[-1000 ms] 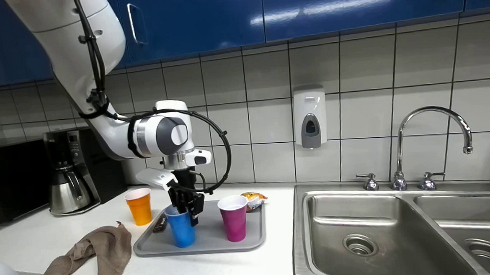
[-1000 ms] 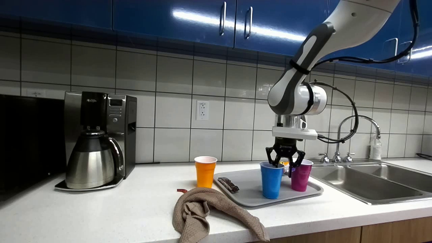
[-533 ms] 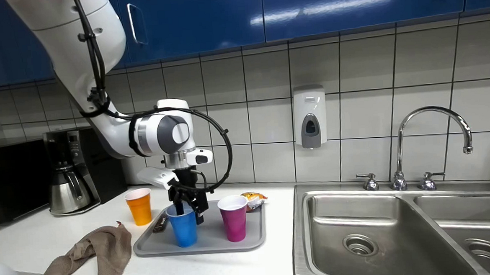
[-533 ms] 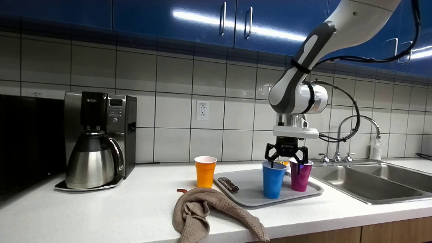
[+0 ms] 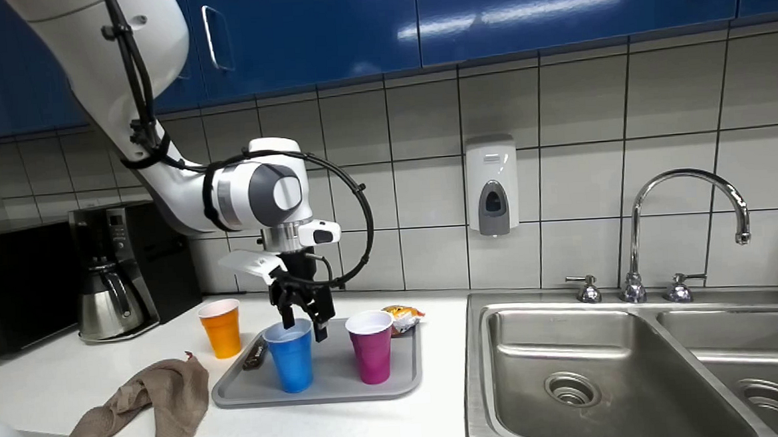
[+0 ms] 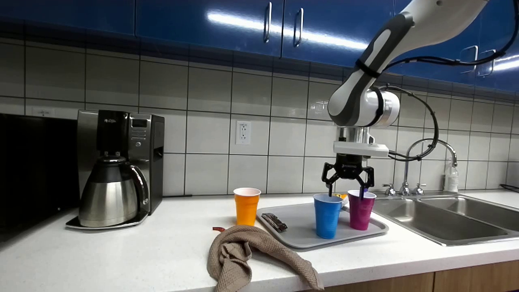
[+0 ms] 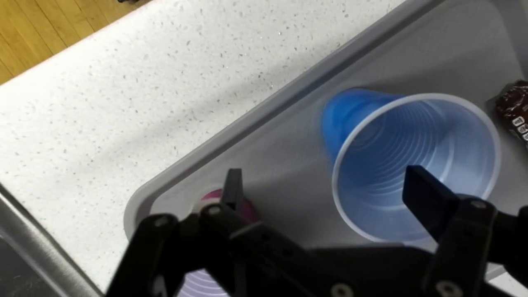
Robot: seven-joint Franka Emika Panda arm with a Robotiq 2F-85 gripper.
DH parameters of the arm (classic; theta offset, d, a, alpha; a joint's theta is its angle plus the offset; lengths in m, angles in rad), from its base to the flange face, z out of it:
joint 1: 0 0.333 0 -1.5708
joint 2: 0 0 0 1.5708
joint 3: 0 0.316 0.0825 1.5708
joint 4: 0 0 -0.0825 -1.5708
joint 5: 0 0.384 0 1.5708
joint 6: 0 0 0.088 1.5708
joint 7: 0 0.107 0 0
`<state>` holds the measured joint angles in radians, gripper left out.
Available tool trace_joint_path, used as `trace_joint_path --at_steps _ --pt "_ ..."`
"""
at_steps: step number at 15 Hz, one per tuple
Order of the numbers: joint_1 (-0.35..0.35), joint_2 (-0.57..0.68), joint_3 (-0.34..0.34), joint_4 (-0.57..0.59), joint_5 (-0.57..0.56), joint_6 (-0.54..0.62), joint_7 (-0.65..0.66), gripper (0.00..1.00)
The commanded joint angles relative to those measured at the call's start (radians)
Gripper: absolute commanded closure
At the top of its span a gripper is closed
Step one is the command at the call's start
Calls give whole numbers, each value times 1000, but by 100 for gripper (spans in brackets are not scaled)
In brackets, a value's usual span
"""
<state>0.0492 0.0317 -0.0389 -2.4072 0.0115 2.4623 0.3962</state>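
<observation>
My gripper (image 6: 346, 196) hangs over the grey tray (image 5: 258, 396), fingers spread wide with nothing between them. One finger (image 7: 429, 198) stands over the mouth of the blue cup (image 6: 327, 219), about level with its rim or just above it. The other finger (image 7: 233, 189) is on the side of the magenta cup (image 5: 372, 352) and partly covers that cup in the wrist view. Both cups are upright on the tray in both exterior views. The blue cup (image 7: 344, 119) looks hollow inside, with no contents visible.
A brown wrapped bar (image 6: 274, 222) and an orange-silver packet (image 5: 404, 317) lie on the tray. Beside it are an orange cup (image 6: 246, 207) and a brown towel (image 6: 243, 255). A coffee maker (image 6: 121, 170) and a sink (image 5: 562, 349) flank the area; blue cabinets (image 5: 313, 36) hang above.
The fingers have spread wider, and the arm has lifted, drawing one finger up from inside the blue cup. The blue cup has shifted slightly and stays on the tray.
</observation>
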Motion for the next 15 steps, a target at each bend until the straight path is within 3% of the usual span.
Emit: trace_joint_path --at_steps 1,6,7,15 --pt "-21 -70 10 -21 -2 -44 -44 0" --pt "-23 -108 13 -35 -47 -35 -200 0" --pt "-21 -56 18 -3 -25 -26 -117 0" --pt "-21 -78 18 -19 -27 -25 -184 0"
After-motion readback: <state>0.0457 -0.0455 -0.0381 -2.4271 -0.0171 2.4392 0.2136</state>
